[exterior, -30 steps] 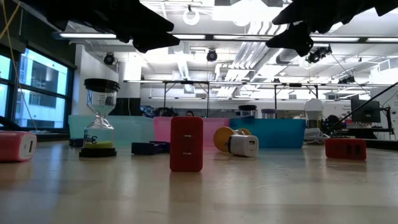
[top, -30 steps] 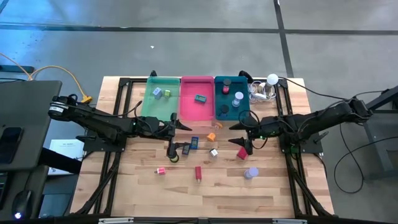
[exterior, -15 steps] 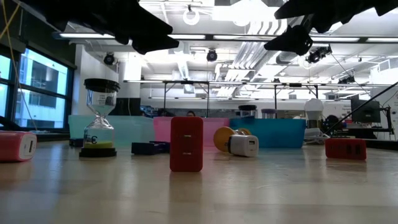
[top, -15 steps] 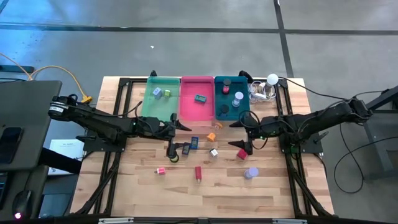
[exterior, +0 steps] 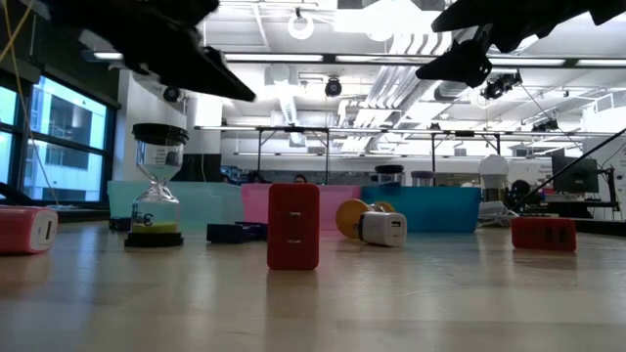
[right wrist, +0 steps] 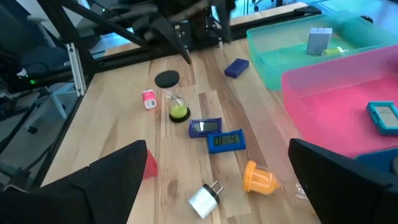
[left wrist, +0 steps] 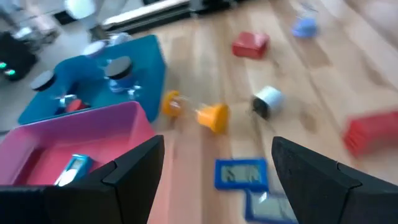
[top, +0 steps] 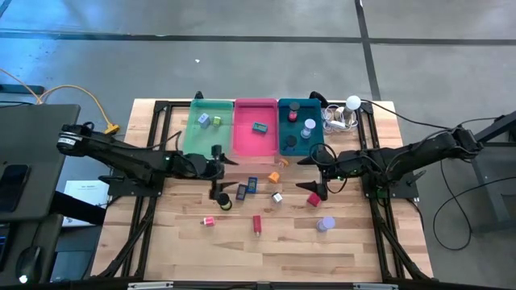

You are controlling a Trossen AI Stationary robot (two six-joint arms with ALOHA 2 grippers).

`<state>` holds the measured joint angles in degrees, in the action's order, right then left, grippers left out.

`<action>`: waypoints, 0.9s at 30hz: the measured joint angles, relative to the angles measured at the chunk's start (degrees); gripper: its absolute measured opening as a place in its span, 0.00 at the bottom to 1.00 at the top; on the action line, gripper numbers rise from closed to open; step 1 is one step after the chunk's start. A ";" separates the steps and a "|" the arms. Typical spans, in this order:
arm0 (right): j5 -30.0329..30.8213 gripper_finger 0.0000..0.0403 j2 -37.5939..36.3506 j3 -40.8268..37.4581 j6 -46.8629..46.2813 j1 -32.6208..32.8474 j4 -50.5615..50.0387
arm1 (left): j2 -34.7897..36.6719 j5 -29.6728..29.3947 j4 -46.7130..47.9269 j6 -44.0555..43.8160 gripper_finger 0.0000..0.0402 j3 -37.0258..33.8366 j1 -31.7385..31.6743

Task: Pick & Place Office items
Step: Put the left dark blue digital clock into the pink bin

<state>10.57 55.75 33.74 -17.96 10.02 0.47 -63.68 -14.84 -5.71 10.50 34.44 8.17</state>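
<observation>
Currently the left gripper stands part open and the right wide open, both empty. Your left gripper (top: 216,167) hangs above the hourglass (top: 225,201) and two blue timers (top: 247,188); your right gripper (top: 316,173) hovers just beside the red block (top: 314,199). Remaining office items lie scattered on the table (top: 355,242) before the pink tray (top: 255,142). Risk: the hourglass stands upright, and a descending finger could topple it onto the timers.
</observation>
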 joint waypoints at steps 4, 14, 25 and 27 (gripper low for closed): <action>0.00 0.94 0.00 0.00 0.01 0.00 -0.25 | 7.50 6.05 12.43 -4.54 0.72 0.28 -1.08; 1.95 0.94 0.00 0.00 0.21 -0.02 -0.29 | 19.16 11.37 36.40 -9.70 0.72 0.39 -9.33; 1.92 0.94 4.13 0.02 -0.25 0.00 -0.43 | 18.55 11.69 38.87 2.70 0.72 0.36 -12.60; 1.92 0.94 5.56 0.02 -0.31 0.00 -0.20 | 17.55 15.22 40.28 7.83 0.72 0.36 -12.58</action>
<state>12.49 61.31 33.76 -18.27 10.02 0.28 -46.13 0.38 34.56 18.33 34.81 -4.40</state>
